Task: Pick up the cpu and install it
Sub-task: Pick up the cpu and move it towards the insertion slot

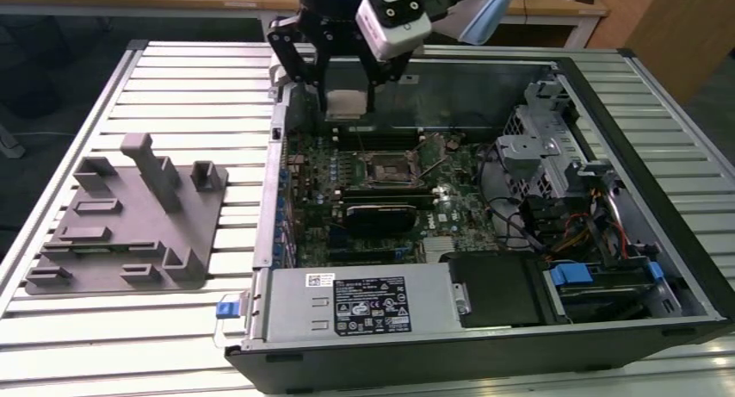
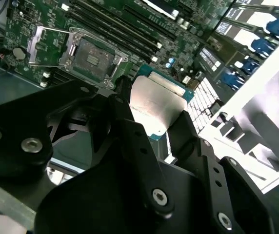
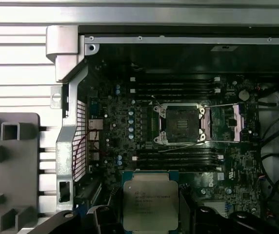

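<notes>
The cpu is a flat square chip with a silver top, and my gripper is shut on it above the back of the open computer case. Both wrist views show the cpu clamped between the black fingers. The motherboard socket lies below and forward of the chip, its metal retention frame swung open. The chip hangs clear of the board, apart from the socket.
A grey plastic fixture with upright blocks sits on the slatted table at the exterior view's left. Inside the case, memory slots flank the socket. A power supply, cables and a drive cage fill the near and right sides.
</notes>
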Motion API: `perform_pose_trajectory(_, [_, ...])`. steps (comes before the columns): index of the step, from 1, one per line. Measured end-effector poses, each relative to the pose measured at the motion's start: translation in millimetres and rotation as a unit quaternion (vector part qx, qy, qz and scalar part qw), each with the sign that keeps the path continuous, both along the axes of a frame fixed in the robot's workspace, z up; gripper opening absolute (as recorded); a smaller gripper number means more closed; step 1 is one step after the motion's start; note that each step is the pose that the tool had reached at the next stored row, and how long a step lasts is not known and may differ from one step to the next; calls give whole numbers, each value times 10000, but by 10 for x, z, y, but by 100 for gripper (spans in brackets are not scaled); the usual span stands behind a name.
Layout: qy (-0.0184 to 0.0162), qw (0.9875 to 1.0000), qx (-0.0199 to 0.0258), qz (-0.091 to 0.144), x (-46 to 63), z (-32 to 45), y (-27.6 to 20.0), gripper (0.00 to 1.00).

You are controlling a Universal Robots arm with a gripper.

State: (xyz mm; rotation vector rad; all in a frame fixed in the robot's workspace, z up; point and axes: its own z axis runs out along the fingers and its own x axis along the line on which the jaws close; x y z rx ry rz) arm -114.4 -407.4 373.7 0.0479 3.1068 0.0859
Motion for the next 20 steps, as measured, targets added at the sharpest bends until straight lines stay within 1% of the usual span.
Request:
perform_pose_trajectory(6, [7,10000,0,2,129,-76,52,54])
perform_pose_trajectory(16, [15,10000,-1,5,359,-182,131,54])
perform_pose_trajectory(20, [25,10000,-1,5,452,-234,161,54])
